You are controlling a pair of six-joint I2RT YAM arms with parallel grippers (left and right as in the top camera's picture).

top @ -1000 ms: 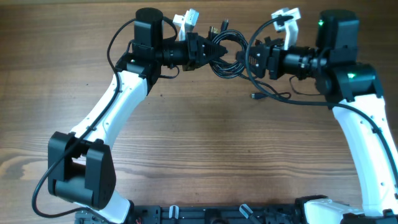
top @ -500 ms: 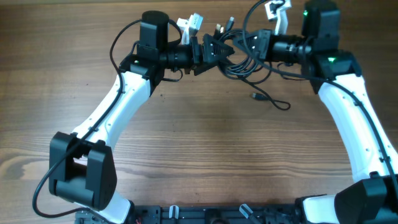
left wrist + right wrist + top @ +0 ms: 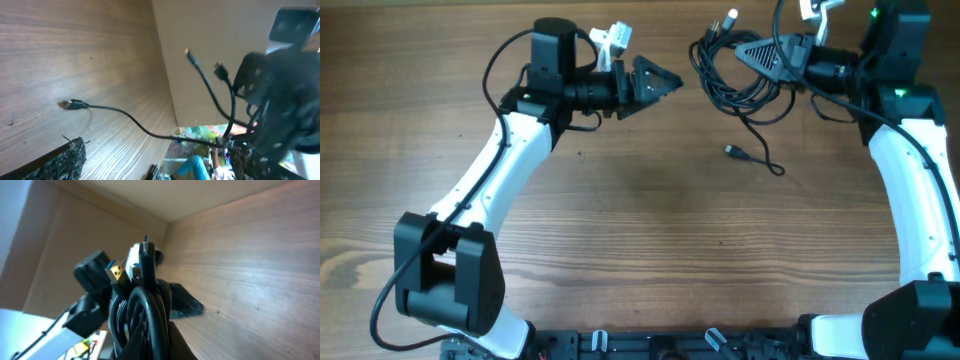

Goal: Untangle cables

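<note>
While the right pincer [image 3: 748, 50] is clamping the knotted cables [image 3: 725, 72] at the far side of the bench [image 3: 640, 220], its forearm is reaching leftward and one plug [image 3: 732, 151] is trailing onto the wood. The left pincer [image 3: 665, 82] is gaping empty, rolled sideways, its arm stretching rightward, apart from the bundle.

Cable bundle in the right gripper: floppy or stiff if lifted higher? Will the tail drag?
Likely floppy: the cable bundle hangs in loose loops from the right gripper. Probably light; one pinch carries it all. The tail plug rests on the table, so it would likely drag.
</note>
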